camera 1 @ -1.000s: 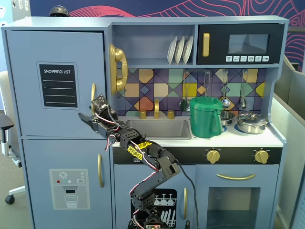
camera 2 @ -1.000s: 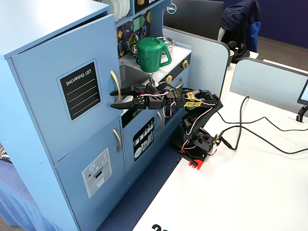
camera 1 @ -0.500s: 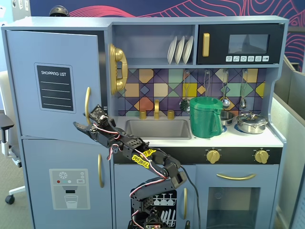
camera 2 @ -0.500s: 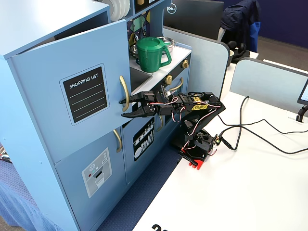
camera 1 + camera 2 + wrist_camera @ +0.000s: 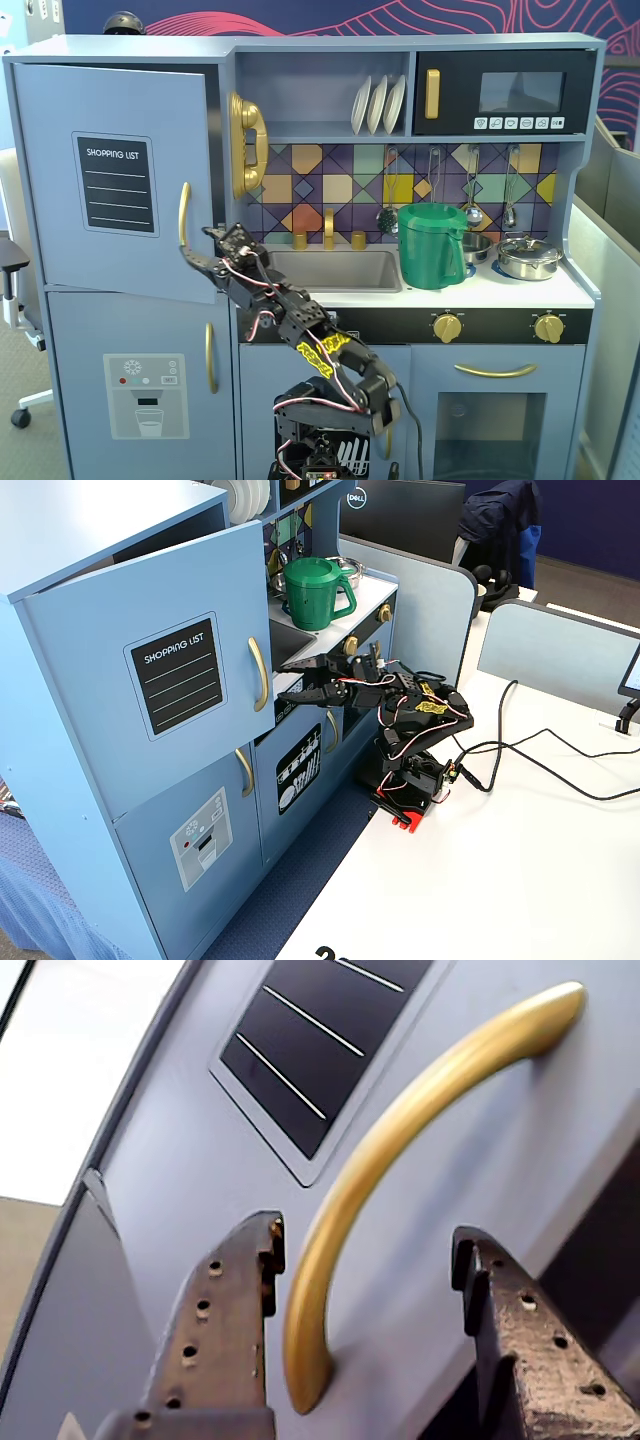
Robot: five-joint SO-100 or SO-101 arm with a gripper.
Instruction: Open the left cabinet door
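The left cabinet door (image 5: 110, 180), grey-blue with a black "SHOPPING LIST" panel, stands partly swung out from the cabinet; it also shows in the other fixed view (image 5: 120, 710). Its curved gold handle (image 5: 184, 212) fills the wrist view (image 5: 400, 1130). My gripper (image 5: 198, 242) is open at the handle's lower end. In the wrist view (image 5: 367, 1235) the handle's lower end lies between the two fingers, close to the left finger (image 5: 225, 1310) and apart from the right one (image 5: 520, 1320). In the other fixed view the gripper (image 5: 284, 682) sits just right of the handle (image 5: 259, 673).
Below is the grey-blue door with a water-dispenser picture (image 5: 140, 390). A gold toy phone (image 5: 247, 143), a sink (image 5: 335, 270) and a green pitcher (image 5: 432, 245) are to the right. The arm's base stands on a white table (image 5: 520, 860) with cables (image 5: 540, 750).
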